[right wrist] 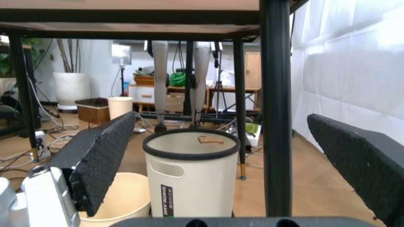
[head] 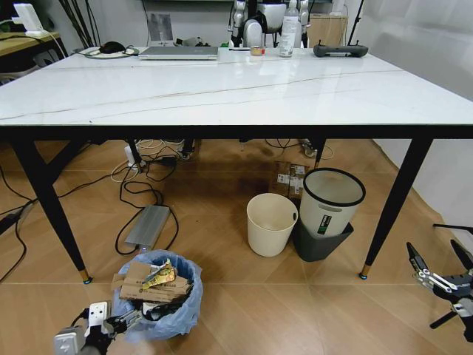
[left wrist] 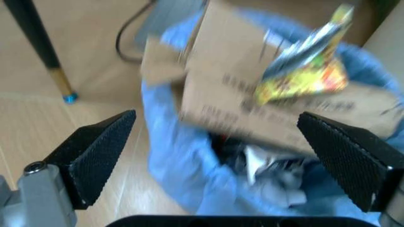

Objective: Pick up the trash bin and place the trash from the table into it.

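The left claw is held wide open low over the floor, against the near side of the round trash bin lined with a crinkled light-blue bag. The bin is seen standing on the wooden floor before the white marble-look table, with torn brown cardboard and a yellow wrapper inside. The right claw is spread wide beyond the table's near right leg.

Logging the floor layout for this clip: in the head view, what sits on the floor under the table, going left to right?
Trash bin → cream bin → white bin with black rim.
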Robot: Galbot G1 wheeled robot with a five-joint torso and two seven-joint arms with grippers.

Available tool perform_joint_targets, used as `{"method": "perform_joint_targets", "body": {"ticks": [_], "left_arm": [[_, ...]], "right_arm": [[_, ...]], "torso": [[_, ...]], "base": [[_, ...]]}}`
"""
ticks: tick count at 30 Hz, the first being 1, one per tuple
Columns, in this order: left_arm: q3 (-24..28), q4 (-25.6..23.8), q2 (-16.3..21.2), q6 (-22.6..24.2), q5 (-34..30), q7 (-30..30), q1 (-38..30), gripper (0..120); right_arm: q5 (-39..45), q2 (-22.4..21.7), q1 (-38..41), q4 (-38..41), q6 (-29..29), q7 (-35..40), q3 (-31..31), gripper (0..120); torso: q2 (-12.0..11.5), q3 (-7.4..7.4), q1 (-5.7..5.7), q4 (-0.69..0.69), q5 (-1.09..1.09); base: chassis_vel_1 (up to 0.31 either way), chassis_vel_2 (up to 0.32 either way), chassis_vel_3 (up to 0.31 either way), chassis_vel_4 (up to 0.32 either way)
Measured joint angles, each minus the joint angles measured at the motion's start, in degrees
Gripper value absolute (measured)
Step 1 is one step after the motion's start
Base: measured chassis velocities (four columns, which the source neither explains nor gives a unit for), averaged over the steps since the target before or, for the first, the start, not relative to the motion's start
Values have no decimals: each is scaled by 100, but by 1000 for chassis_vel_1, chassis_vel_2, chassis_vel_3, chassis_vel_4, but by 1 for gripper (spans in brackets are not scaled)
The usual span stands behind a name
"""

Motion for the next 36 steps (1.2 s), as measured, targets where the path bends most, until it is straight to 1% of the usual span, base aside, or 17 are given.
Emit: {"method": "perform_joint_targets", "body": {"ticks": [1, 2, 4, 8, 11, 12, 13, 15, 16, 18, 20, 22, 23, 24, 27, 29, 36], "left_arm": [[-13, -111, 29, -54, 38, 0, 10, 100], [-13, -111, 29, -54, 38, 0, 10, 100], [-14, -327, 41, -129, 61, 0, -20, 100], [-20, -673, -113, -347, 306, 88, -62, 100], [-20, -752, -180, -479, 445, 161, -87, 100], [-14, -754, -261, -753, 696, 301, -147, 100], [-5, -730, -295, -920, 813, 375, -179, 100], [33, -596, -404, -1511, 1164, 616, -281, 100], [33, -596, -404, -1511, 1164, 616, -281, 100], [78, -461, -493, -1978, 1407, 842, -328, 100], [106, -384, -549, -2309, 1602, 1006, -327, 100], [131, -378, -577, -2473, 1684, 1090, -281, 100], [175, -379, -613, -2665, 1768, 1166, -200, 100], [175, -379, -613, -2665, 1768, 1166, -200, 100], [215, -336, -662, -2934, 1891, 1282, -121, 100], [246, -291, -659, -3022, 1929, 1382, -33, 100], [261, -264, -636, -3025, 1936, 1440, 27, 100]], "right_arm": [[0, 0, 0, 0, 0, 0, 0, 100], [0, 0, 0, 0, 0, 0, 0, 100], [0, 0, 0, 0, 0, 0, 0, 100], [0, 0, 0, 0, 0, 0, 0, 100], [0, 0, 0, 0, 0, 0, 0, 100], [0, 0, 0, 0, 0, 0, 0, 100], [0, 0, 0, 0, 0, 0, 0, 100], [0, 0, 0, 0, 0, 0, 0, 100], [0, 0, 0, 0, 0, 0, 0, 100], [0, 0, 0, 0, 0, 0, 0, 100], [0, 0, 0, 0, 0, 0, 0, 100], [0, 0, 0, 0, 0, 0, 0, 100], [0, 0, 0, 0, 0, 0, 0, 100], [0, 0, 0, 0, 0, 0, 0, 100], [0, 0, 0, 0, 0, 0, 0, 100], [0, 0, 0, 0, 0, 0, 0, 100], [0, 0, 0, 0, 0, 0, 0, 100]], "torso": [[0, 0, 0, 0, 0], [0, 0, 0, 0, 0], [0, 0, 0, -2, -1], [0, 0, 0, -2, 0], [0, 0, 0, -1, 1], [0, 0, 0, -1, 1], [0, 0, 0, -1, 0], [0, 0, 0, -2, -1], [0, 0, 0, -2, -1], [0, 0, 0, -1, -1], [0, 0, 0, -1, -2], [0, 0, 0, -2, 0], [0, 0, 0, -1, 0], [0, 0, 0, -1, 0], [0, 0, 0, 0, 0], [0, 0, 0, -1, -1], [0, 0, 0, -1, 0]], "base": [[0, 0, 0, 0], [0, 0, 0, 0], [0, 0, 0, 0], [0, 0, 0, 0], [0, 0, 0, 0], [0, 0, 0, 0], [0, 0, 0, 0], [0, 0, 0, 0], [0, 0, 0, 0], [0, 0, 0, 0], [0, 0, 0, 0], [0, 0, 0, 0], [0, 0, 0, 0], [0, 0, 0, 0], [0, 0, 0, 0], [0, 0, 0, 0], [0, 0, 0, 0]]}}
